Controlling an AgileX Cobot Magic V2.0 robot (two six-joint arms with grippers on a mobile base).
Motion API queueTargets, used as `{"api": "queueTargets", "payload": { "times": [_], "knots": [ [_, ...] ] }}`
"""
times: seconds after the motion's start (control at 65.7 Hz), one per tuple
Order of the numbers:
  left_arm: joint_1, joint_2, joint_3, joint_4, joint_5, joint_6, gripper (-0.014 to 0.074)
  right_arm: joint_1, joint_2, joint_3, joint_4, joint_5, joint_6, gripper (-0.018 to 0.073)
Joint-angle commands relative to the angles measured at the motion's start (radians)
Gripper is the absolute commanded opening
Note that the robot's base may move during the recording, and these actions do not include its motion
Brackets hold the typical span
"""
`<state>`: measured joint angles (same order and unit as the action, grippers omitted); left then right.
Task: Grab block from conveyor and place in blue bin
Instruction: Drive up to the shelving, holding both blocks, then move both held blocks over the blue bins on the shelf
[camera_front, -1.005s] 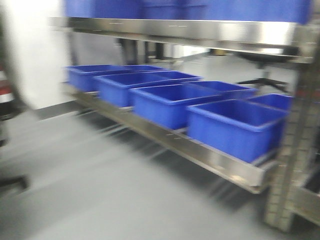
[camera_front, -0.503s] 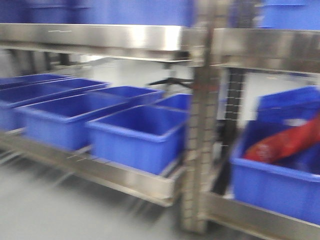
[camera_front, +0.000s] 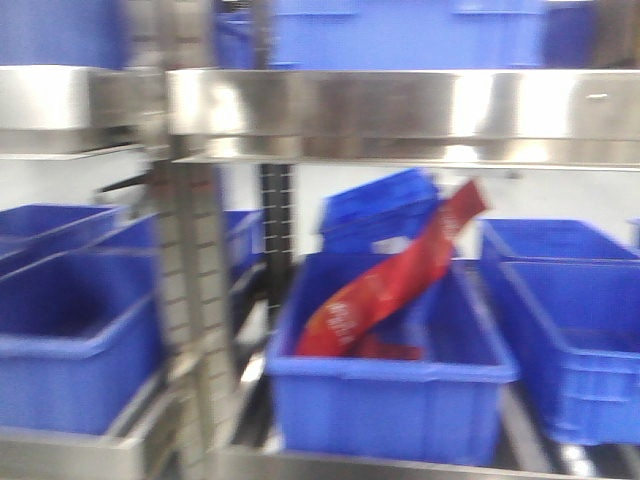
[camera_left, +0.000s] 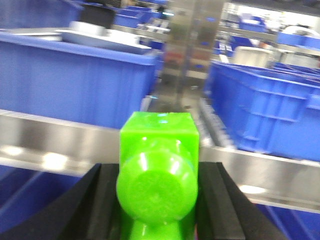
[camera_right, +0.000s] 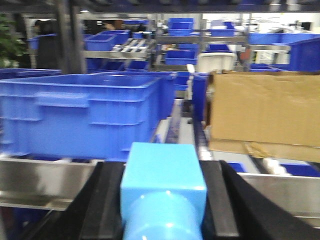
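The left gripper (camera_left: 157, 197) is clamped on a green block (camera_left: 159, 150), with its black fingers (camera_left: 100, 200) pressed against both sides of it. The block sits low in the middle of the left wrist view. Behind it a steel rail (camera_left: 55, 142) runs across, with a tall blue bin (camera_left: 75, 82) on the left and a ribbed blue bin (camera_left: 265, 110) on the right. The right gripper (camera_right: 162, 202) likewise grips a light blue block (camera_right: 162, 170) between its dark pads. Past that block a large blue tote (camera_right: 80, 115) stands on the left of a shelf, with a gap between it and a cardboard box (camera_right: 265, 115) on the right. From the front the picture is smeared. It shows a steel rack (camera_front: 400, 105) with an upright post (camera_front: 190, 300) at left of centre. A middle bin (camera_front: 385, 400) on the lower shelf holds what looks like a flat red packet (camera_front: 390, 285), leaning up over the bin's back edge, though the blur hides its printing. A tilted blue crate (camera_front: 375, 205) sits behind it, and more blue tubs (camera_front: 580, 370) stand on the same shelf to the right.
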<state>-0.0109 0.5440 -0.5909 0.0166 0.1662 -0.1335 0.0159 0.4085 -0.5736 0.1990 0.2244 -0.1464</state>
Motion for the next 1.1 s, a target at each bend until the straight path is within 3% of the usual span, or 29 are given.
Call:
{"api": "queueTargets", "payload": {
  "times": [0.0,1.081],
  "knots": [
    [-0.008,-0.004,-0.002,-0.004,-0.026,0.0,-0.0111,0.003,-0.003,0.002,-0.004,-0.014,-0.004,-0.0167],
    [-0.008,-0.004,-0.002,-0.004,-0.026,0.0,-0.0111,0.003,-0.003,0.002,-0.004,-0.014,-0.004,-0.0167]
  ]
}}
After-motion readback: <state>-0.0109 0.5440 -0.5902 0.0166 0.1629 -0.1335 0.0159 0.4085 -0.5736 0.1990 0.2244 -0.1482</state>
